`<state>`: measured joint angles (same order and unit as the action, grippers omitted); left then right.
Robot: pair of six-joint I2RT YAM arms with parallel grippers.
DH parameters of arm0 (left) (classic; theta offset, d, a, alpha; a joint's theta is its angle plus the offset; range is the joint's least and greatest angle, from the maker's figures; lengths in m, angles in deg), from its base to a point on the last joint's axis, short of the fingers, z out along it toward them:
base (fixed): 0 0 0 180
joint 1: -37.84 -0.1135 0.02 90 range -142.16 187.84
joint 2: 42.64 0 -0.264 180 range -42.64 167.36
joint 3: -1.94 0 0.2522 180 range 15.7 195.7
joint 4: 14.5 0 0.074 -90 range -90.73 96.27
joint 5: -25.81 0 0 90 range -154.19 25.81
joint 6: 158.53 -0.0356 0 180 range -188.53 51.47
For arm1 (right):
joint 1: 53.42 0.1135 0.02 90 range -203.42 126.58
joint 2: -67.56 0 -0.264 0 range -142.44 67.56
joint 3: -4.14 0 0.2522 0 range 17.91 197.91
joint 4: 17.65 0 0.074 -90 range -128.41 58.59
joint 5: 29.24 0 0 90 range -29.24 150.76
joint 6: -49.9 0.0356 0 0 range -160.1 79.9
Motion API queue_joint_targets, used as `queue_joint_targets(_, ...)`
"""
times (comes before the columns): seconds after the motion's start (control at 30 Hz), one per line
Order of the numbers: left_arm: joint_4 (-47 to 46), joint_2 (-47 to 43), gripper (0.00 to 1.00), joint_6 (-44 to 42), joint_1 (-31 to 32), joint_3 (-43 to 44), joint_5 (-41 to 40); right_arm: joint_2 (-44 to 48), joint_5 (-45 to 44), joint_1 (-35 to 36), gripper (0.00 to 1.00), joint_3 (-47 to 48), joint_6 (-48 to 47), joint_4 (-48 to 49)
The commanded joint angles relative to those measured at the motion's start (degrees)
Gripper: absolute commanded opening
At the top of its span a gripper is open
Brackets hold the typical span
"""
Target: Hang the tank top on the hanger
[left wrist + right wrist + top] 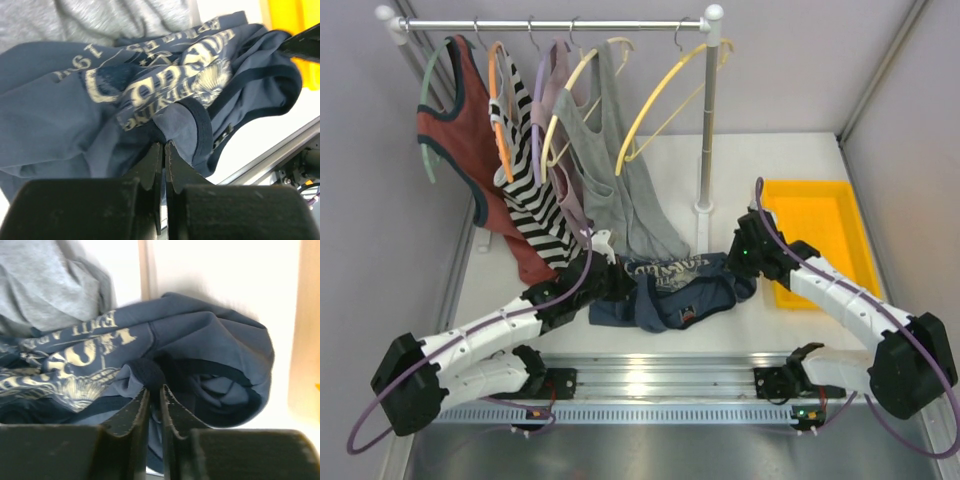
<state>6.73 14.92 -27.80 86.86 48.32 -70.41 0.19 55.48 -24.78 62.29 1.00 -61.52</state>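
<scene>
Grip check first: the left gripper has its jaws squeezed almost together on a fold of the slate-blue sleeveless tank top with the pale print, right beside a dark-trimmed edge. The right gripper is starting to open, letting go of a bunched bit of dark trim at the other end. So only the left is still pinching cloth.

The top lies crumpled on the white table between the two grippers, just in front of the metal clothes rack and under the hem of the plain grey tank top. The thin bright yellow hanger hangs empty at the right end of the rail, well above the top. An orange-yellow plastic tray sits off to the right.

My take: lift both ends together, then ease them apart so the top opens up flat rather than staying in a wad. Keep it clear of the grey top so that doesn't get dragged along.

Hard to tell: whether the left pinch is on a strap, the neck or an armhole, and whether it caught one layer or several. The left arm covers part of the top from above, and neither wrist view shows the hanger.
</scene>
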Motion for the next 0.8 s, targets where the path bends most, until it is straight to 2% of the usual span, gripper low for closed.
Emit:
queue_joint_targets(0.0,-6.06,0.1,0.0,-1.0,-2.6,-1.42,3.75,0.05,2.28,-0.78,0.15,1.41,1.26,6.73)
queue_joint_targets(0.2,-6.15,1.77,0.0,-2.06,-4.54,-1.51,5.95,2.77,7.02,-0.61,0.31,-0.96,3.98,9.54)
queue_joint_targets(0.4,-5.97,1.85,0.0,-2.5,-4.98,-1.33,5.95,8.13,5.98,-0.34,0.4,-2.81,3.02,7.08)
queue_joint_targets(0.53,-5.53,1.33,0.07,-3.11,-5.24,-1.16,7.63,9.8,6.16,-0.34,0.42,-3.24,1.97,5.07)
queue_joint_targets(0.67,-4.22,0.54,0.2,-3.9,-5.6,-0.63,7.45,11.04,3.8,-0.26,0.43,-3.95,1.18,3.57)
queue_joint_targets(0.7,-3.52,0.1,0.27,-4.08,-5.6,-0.46,7.36,10.86,2.91,-0.34,0.43,-3.78,1.0,3.22)
queue_joint_targets(0.77,-2.55,-0.69,0.31,-4.78,-5.68,0.07,7.27,10.86,2.38,-0.34,0.43,-3.51,0.21,2.69)
